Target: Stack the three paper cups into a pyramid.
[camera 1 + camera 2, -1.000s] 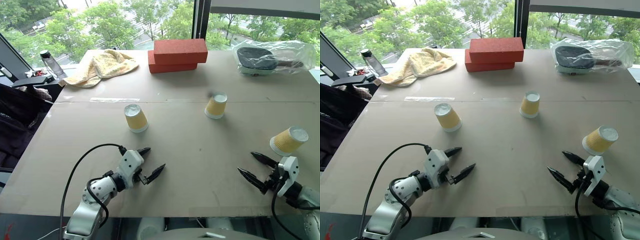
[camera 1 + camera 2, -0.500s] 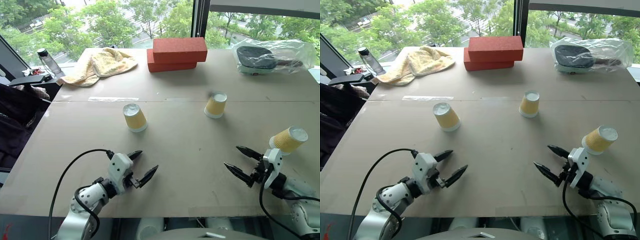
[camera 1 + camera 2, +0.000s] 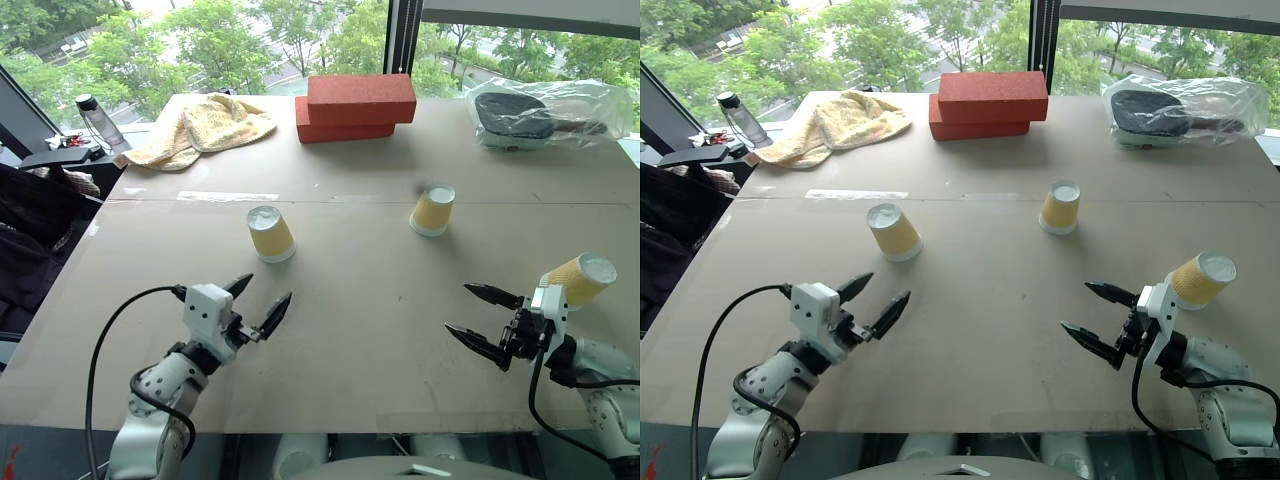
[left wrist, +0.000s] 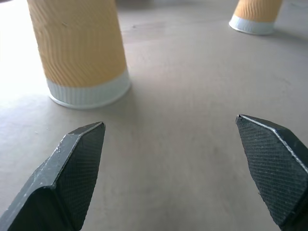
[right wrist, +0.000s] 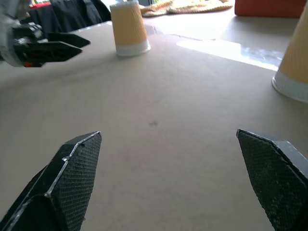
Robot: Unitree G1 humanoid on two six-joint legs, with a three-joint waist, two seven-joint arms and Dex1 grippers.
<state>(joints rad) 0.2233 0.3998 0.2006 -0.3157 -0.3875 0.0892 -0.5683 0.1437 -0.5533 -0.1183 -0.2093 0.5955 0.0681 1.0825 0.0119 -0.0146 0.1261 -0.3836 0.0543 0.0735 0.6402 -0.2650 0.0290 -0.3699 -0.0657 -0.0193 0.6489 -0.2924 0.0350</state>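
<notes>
three paper cups, upside down and well apart: left cup just ahead of the spread, empty left gripper; middle cup mid-tabletop; right cup, near the right edge, beside the spread, empty right gripper.

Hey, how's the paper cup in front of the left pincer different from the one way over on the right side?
The left cup stands upside down on its rim, base up; the right cup stands the same way. The left cup sits ahead of the left pincer; the right cup is beside the right arm, behind the right pincer. Both have tan ribbed sides with white rims.
</notes>
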